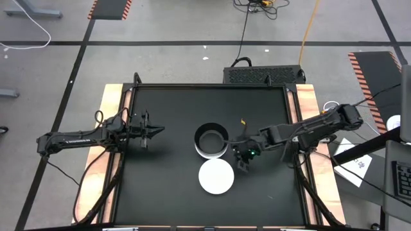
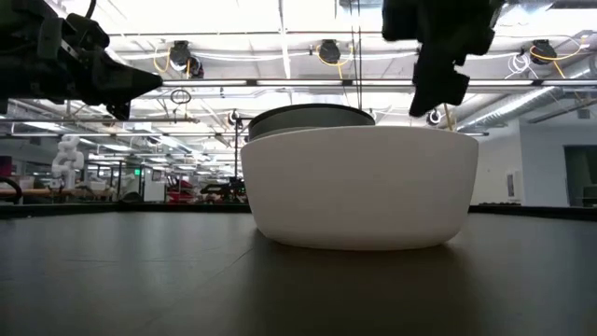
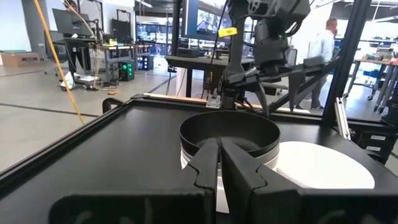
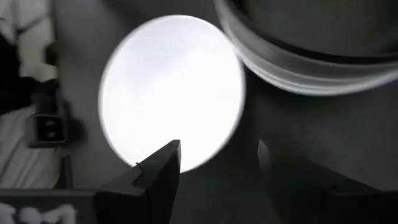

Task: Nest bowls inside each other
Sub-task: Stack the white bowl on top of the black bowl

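Seen from above, a black desk (image 1: 167, 186) carries two groups of bowls and two dark robot arms. The right pincer (image 1: 244, 158) hovers above the desk with its fingers spread apart and nothing between them. Just beside it, toward the middle of the desk, stands a nested stack (image 1: 211, 141): a black bowl sits inside a white one, and only the white rim shows around it. How many more bowls lie hidden inside that stack cannot be told, so the count is two visible bowls there. On the pincer's other side, nearer the front edge of the desk, stands a lone white bowl (image 1: 216, 176), upright and close beside the stack; whether the two touch cannot be told. That makes three bowls that can be counted. The right wrist view looks almost straight down, with the lone bowl's bright inside partly between the open fingers and the stack's rim off to one side, so the pincer looks set between the two, probably ready to take the lone bowl by its rim and add it to the stack. The left pincer (image 1: 151, 131) waits well apart from the bowls, its fingers pressed together and empty, pointing toward the stack.
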{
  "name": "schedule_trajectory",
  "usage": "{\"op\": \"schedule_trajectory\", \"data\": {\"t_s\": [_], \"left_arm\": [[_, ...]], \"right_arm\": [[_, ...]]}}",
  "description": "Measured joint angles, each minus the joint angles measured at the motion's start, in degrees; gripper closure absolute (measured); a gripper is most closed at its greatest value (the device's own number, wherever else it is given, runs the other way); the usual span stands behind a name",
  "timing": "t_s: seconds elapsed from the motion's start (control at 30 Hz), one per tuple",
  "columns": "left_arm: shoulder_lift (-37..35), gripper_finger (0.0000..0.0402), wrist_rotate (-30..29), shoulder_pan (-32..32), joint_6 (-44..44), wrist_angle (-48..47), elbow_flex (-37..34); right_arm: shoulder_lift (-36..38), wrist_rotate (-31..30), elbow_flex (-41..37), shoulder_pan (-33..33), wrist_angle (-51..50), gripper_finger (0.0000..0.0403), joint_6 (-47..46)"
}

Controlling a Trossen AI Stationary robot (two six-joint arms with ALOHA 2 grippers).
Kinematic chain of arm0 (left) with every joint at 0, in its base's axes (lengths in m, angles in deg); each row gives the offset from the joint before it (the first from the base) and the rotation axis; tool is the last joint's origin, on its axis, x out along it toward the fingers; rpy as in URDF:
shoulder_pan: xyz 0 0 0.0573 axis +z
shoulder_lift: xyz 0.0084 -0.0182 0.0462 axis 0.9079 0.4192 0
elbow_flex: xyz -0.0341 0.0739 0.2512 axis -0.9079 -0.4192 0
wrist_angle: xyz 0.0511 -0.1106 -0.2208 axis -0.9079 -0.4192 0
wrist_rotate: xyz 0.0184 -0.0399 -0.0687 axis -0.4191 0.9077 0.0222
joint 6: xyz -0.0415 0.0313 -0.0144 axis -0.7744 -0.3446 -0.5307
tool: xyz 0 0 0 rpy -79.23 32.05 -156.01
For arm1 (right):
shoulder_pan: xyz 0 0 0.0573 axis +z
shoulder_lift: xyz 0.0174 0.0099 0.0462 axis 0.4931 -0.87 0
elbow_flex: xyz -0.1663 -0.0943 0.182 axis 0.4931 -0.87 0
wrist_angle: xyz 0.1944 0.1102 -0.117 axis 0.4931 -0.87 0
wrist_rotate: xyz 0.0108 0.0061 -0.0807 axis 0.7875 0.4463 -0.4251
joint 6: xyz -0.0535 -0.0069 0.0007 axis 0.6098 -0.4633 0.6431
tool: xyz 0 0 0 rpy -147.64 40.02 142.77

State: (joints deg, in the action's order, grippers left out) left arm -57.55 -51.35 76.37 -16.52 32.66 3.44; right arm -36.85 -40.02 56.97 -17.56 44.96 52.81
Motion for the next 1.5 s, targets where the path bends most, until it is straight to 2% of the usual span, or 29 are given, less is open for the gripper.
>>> {"op": "schedule_trajectory", "data": {"t_s": [0.3,0.53,0.67,0.9,1.5], "left_arm": [[0.0,0.038,-0.09,0.0,1.57,-0.75,0.0],[0.0,0.038,-0.13,0.0,2.29,-1.02,0.0],[0.0,0.038,-0.13,0.0,2.49,-1.19,0.0],[0.0,0.038,-0.13,0.0,2.55,-1.21,0.0],[0.04,0.038,-0.09,-0.04,2.51,-1.12,0.0]], "right_arm": [[-5.96,0.87,2.98,-2.57,-7.16,0.0196,-3.01],[-6.62,1.61,3.03,-2.62,-5.04,0.0196,-2.88],[-6.64,4.34,3.0,-1.87,-4.22,0.0196,-2.9],[-6.79,4.37,3.0,0.44,-1.2,0.0196,-3.49],[-16.02,4.63,2.87,-0.55,-0.96,0.0196,-3.32]]}}
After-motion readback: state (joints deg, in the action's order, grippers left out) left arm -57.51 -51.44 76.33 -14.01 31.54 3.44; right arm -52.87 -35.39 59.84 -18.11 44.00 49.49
